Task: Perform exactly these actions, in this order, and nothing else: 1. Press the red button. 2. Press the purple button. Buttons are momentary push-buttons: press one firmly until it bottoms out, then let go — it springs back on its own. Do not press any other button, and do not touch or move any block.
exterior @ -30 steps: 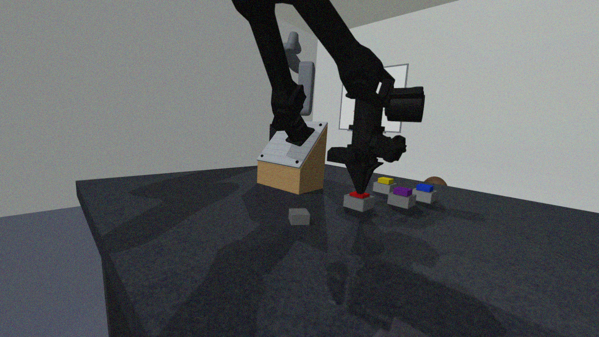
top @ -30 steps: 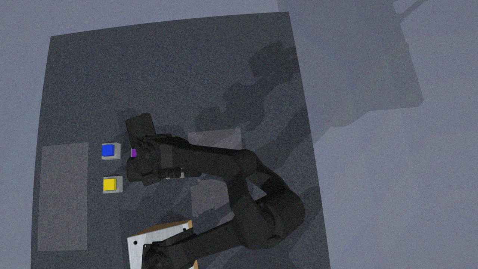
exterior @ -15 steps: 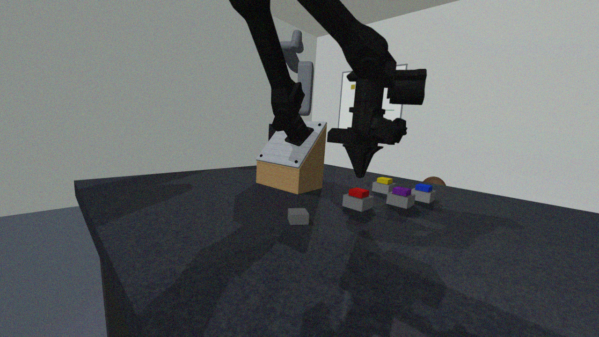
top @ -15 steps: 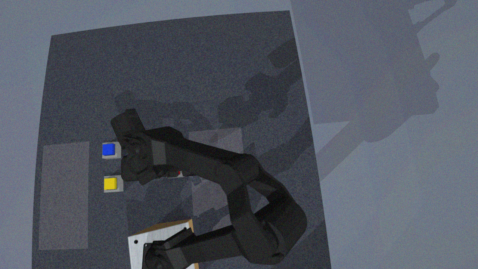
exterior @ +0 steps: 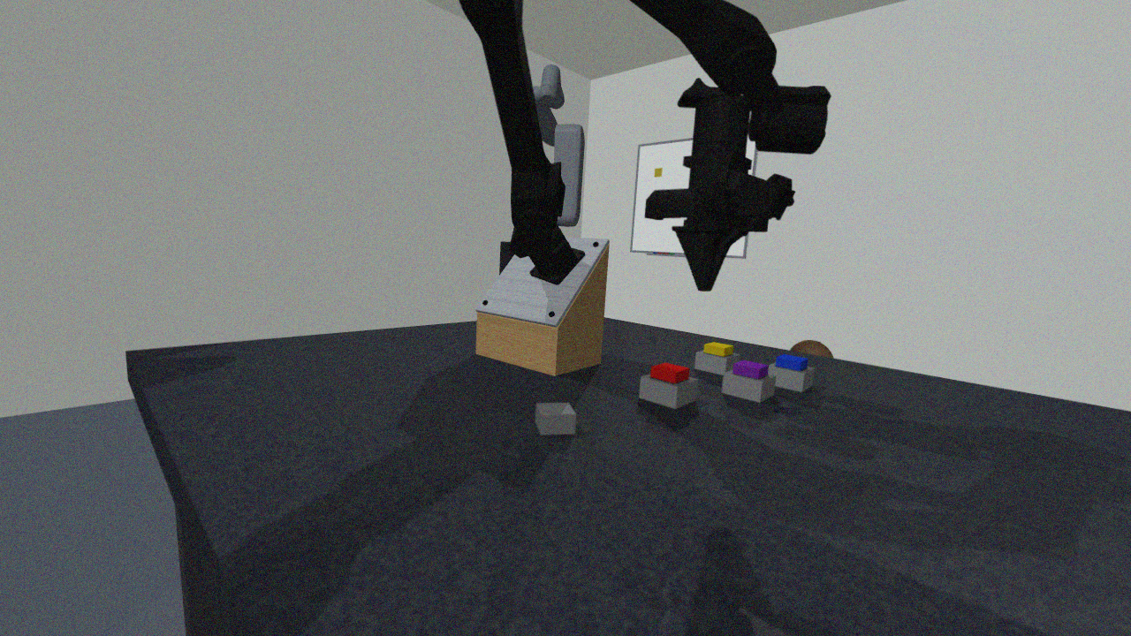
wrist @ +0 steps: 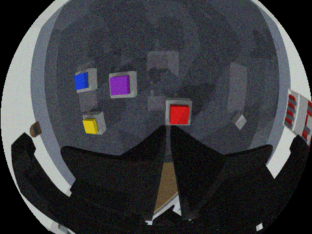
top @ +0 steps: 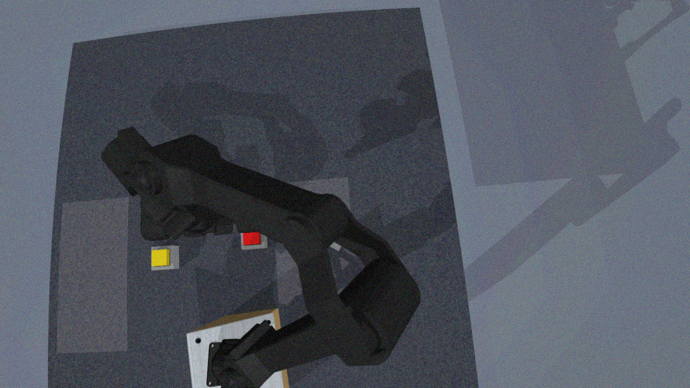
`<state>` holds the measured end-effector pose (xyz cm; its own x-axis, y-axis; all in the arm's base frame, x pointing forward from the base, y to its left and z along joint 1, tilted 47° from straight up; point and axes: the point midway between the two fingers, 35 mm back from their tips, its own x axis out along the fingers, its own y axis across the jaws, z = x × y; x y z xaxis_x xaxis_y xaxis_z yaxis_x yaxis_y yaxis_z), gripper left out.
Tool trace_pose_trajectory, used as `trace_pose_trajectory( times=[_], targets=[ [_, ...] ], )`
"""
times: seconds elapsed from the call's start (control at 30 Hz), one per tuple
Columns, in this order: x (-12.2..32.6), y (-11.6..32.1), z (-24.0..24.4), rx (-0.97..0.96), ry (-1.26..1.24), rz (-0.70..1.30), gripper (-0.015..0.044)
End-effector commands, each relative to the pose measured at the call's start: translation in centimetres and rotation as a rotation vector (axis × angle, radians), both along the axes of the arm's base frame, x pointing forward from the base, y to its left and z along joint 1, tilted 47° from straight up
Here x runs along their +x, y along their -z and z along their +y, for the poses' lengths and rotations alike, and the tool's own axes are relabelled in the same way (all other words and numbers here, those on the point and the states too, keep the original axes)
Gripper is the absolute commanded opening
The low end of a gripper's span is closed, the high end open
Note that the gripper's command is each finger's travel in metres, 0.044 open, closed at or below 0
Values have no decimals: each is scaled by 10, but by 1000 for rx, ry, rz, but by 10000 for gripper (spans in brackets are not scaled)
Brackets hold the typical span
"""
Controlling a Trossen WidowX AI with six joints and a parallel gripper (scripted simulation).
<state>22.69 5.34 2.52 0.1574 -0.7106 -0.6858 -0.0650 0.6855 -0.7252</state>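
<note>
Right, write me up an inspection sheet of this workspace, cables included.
Surface: dark, speckled tabletop, crossed by shadows.
Job's things: red button and purple button, both uncovered in the wrist view.
Clutter: blue button, yellow button, grey block.
Gripper: shut, empty, raised above the buttons.
Cables: nothing seen.
Surroundings: pale walls, whiteboard.
</note>
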Motion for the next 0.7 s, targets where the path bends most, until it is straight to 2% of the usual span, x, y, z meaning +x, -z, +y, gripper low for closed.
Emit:
trace_pose_trajectory(
  times=[0.0, 0.13, 0.3, 0.47, 0.67],
  targets=[
    [17, 26, 31, 8, 2, -2, 20],
    [28, 54, 57, 9, 2, -4, 20],
    [29, 56, 59, 9, 2, -4, 20],
    [38, 96, 17, 7, 2, -5, 20],
    [39, 99, 14, 6, 2, -5, 20]
  ],
)
